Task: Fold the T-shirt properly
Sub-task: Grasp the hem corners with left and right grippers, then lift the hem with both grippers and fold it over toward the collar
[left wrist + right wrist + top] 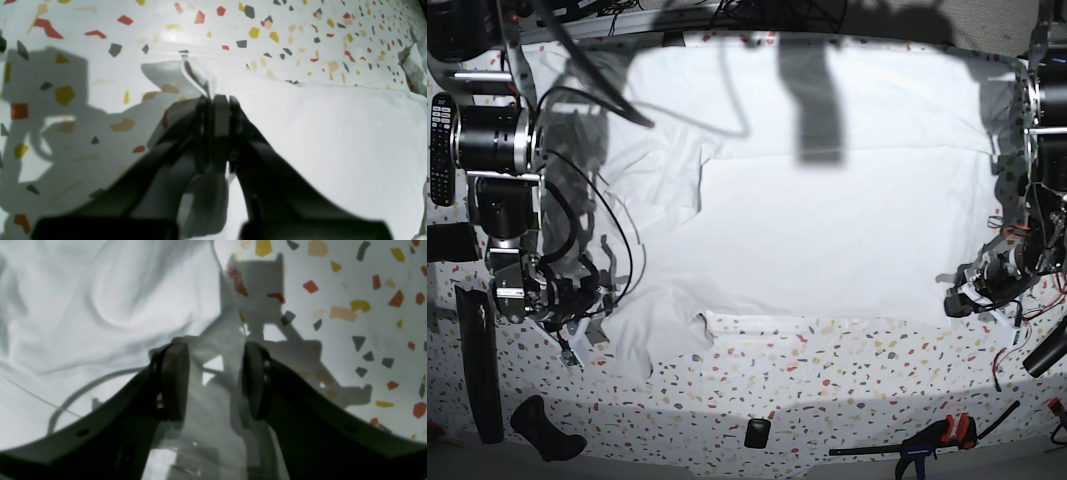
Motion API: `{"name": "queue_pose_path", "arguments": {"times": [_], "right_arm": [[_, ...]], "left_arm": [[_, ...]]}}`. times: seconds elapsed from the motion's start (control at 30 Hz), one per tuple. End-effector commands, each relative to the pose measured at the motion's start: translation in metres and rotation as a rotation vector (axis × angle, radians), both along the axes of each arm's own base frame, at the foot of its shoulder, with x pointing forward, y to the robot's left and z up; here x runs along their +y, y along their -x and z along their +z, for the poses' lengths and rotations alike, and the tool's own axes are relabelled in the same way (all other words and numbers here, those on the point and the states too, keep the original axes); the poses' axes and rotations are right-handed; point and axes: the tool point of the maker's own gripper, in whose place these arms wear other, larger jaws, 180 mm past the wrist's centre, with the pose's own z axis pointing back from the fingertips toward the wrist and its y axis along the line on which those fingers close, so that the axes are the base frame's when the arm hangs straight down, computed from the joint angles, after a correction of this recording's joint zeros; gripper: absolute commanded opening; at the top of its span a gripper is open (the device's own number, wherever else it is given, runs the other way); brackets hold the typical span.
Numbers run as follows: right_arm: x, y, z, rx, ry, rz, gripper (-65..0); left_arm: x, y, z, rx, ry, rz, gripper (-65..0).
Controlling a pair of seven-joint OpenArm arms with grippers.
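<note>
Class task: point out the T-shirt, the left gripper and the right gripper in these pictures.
T-shirt (827, 230): base view, flat middle of cloth.
Left gripper (215, 100): left wrist view, shut tips pinching cloth.
Right gripper (215, 376): right wrist view, gap between parted tips.

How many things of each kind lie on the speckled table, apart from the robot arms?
T-shirt: 1
Remote: 1
Clamp: 1
Small black block: 1
Total: 4
</note>
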Motion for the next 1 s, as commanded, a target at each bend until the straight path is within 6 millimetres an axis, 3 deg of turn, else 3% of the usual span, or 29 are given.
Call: {"name": "queue_pose_path", "arguments": {"times": [0.0, 0.13, 0.17, 0.5, 0.8, 0.97], "right_arm": [[-0.001, -0.014, 0.019, -0.034, -0.006, -0.004, -42.6], [0.000, -0.019, 0.029, -0.027, -0.023, -0.014, -64.1], [-0.001, -0.020, 0.031, -0.021, -0.018, -0.016, -65.0], [-0.004, -0.045, 0.073, -0.082, 0.010, -0.011, -65.0], [0.003, -0.046, 0.089, -0.086, -0.066, -0.009, -65.0], [-0.010, -0.041, 0.106, -0.091, -0.053, -0.019, -65.0]], "left_arm": [[0.007, -0.019, 0.031, -0.090, 0.009, 0.015, -65.0], [0.007, -0.019, 0.031, -0.093, 0.009, 0.016, -65.0], [0.007, -0.019, 0.031, -0.095, 0.009, 0.016, -65.0], [0.002, -0.028, 0.051, -0.156, 0.000, -0.004, -65.0], [-0.001, -0.030, 0.056, -0.143, -0.012, -0.026, -65.0], [-0.005, -0.033, 0.066, -0.169, -0.021, -0.043, -65.0]]}}
